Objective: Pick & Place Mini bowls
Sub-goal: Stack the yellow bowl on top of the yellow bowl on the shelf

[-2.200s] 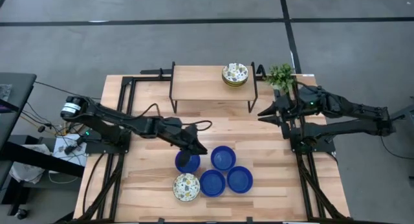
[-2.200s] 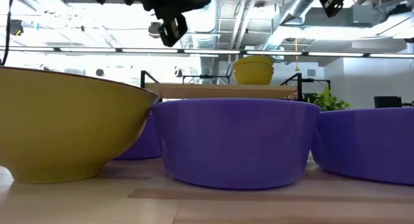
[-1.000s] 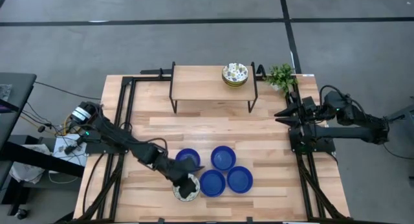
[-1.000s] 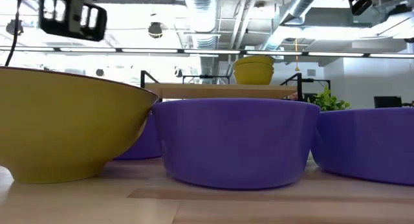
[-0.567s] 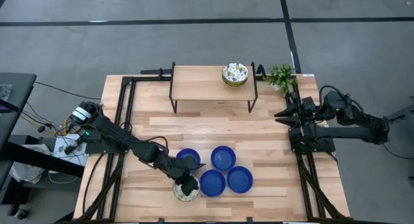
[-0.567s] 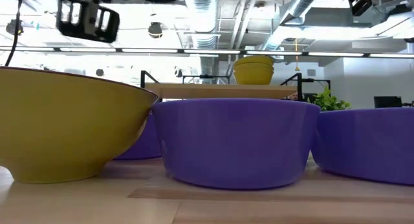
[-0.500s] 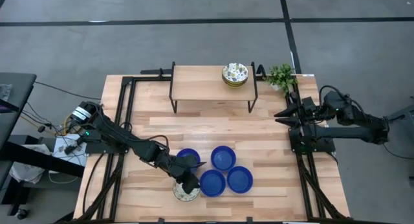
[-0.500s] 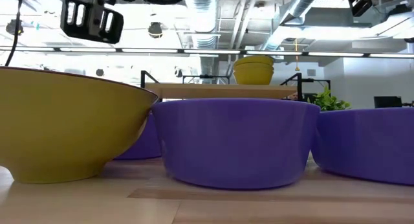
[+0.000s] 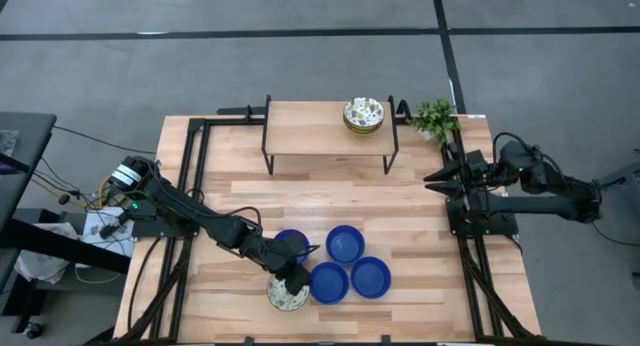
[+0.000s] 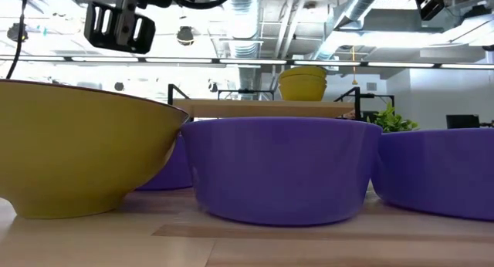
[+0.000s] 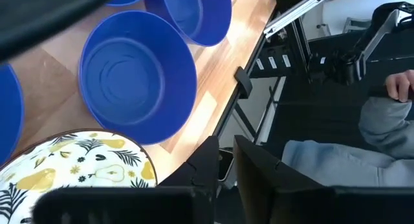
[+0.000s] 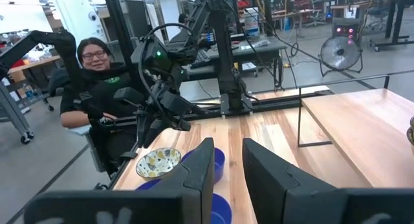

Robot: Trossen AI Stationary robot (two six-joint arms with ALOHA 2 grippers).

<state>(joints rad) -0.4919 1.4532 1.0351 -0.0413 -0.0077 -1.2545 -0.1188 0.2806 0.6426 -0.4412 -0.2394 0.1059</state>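
Finding 1. The left gripper (image 9: 294, 278) hung over the near row of mini bowls, its fingers (image 11: 208, 160) parted by a narrow gap with nothing between them. The floral bowl (image 9: 285, 297) lay beneath and just short of the fingertips. The fingers stood clear above its rim, not touching.

Finding 2. Four blue bowls (image 9: 328, 283) sat clustered beyond the fingertips. The nearest was just beside the floral bowl, possibly touching it.

Finding 3. A stack of floral bowls (image 9: 364, 115) stood on the raised shelf (image 9: 310, 126), well apart from both sets of fingers.

Finding 4. The right gripper (image 9: 431, 178) waited at the table's right edge, fingers slightly parted and empty.

Assessment: the step in hand appeared to be the pick of the lone floral bowl. Recommended: widen the jaws, straddle the rim on the side away from the neighbouring blue bowl, descend straight, close firmly and lift vertically so neither bowl is dragged.
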